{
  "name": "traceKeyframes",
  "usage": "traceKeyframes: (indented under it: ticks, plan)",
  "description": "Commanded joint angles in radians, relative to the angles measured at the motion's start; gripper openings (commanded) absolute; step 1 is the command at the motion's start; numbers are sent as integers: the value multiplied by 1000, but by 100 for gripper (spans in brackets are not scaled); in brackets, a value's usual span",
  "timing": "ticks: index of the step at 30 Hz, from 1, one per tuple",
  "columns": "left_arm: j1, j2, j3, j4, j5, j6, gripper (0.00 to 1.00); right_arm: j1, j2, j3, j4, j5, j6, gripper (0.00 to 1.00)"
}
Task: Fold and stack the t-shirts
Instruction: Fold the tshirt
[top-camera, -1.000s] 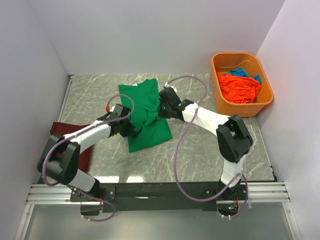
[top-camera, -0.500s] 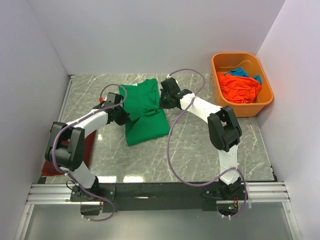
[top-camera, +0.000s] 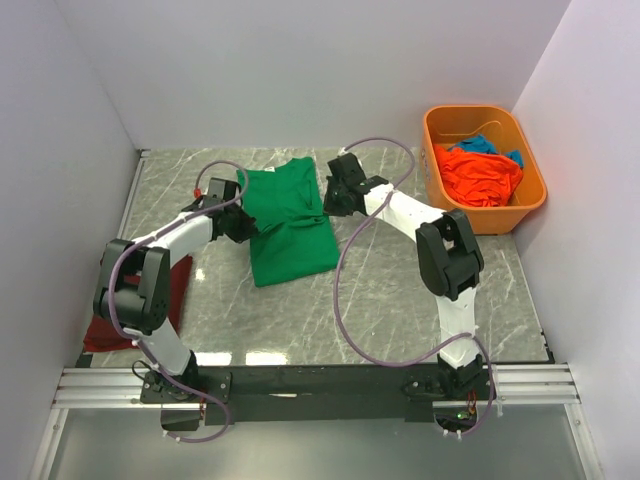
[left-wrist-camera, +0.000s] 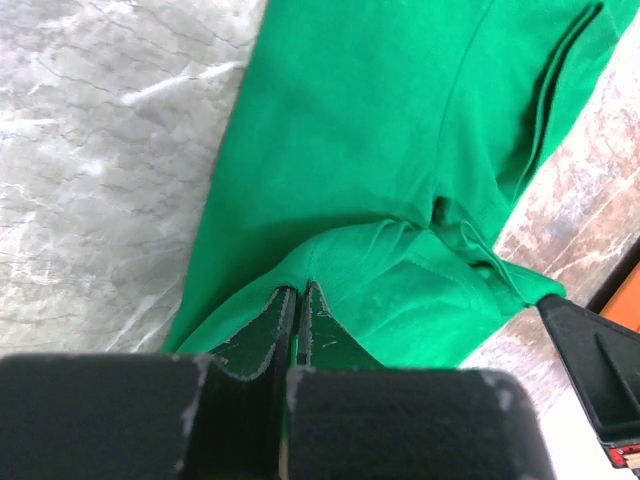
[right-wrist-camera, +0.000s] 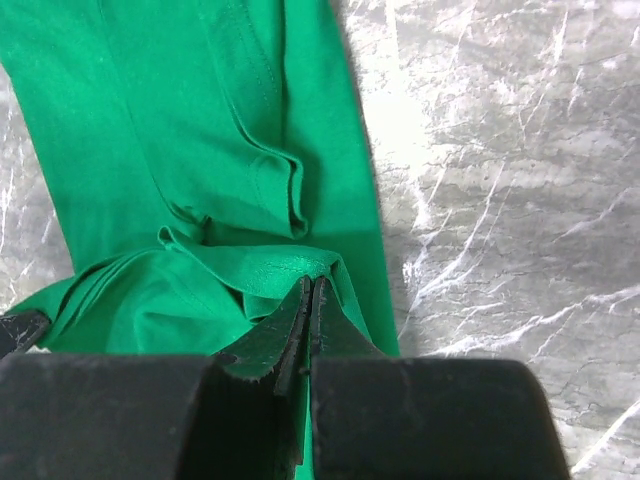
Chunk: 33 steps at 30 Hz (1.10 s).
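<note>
A bright green t-shirt (top-camera: 288, 220) lies folded lengthwise on the marble table in the top view. My left gripper (top-camera: 243, 224) is shut on its left edge; in the left wrist view (left-wrist-camera: 298, 290) the tips pinch green cloth (left-wrist-camera: 390, 150). My right gripper (top-camera: 331, 198) is shut on its right edge; in the right wrist view (right-wrist-camera: 310, 283) the tips pinch a raised fold of the green shirt (right-wrist-camera: 180, 150). A dark red t-shirt (top-camera: 172, 290) lies at the table's left side, partly under my left arm. An orange t-shirt (top-camera: 480, 175) and a blue one (top-camera: 484, 144) lie in the tub.
A rigid orange plastic tub (top-camera: 530, 190) stands at the back right, against the right wall. White walls close in the table on the left, back and right. Purple cables loop over both arms.
Both grippers have moved toward the back of the table, drawing the green shirt with them. The shirt has spread flatter and its near edge has slid back.
</note>
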<state>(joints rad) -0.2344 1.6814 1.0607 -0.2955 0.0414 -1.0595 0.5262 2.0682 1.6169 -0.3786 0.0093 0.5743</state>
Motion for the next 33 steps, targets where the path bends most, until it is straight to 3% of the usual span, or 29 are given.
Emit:
traceKeyframes:
  ticks: [1, 24, 31, 33]
  plan:
    - [13, 0, 36, 26, 8, 0, 1, -15, 10, 44, 10, -6, -17, 0]
    - [73, 64, 41, 91, 40, 4, 1, -46, 78, 133, -2, -58, -28, 0]
    - [99, 84, 47, 145, 75, 9, 1, -69, 93, 166, 7, -88, -34, 8]
    - [102, 96, 54, 153, 87, 16, 10, -72, 101, 187, 0, -97, -43, 14]
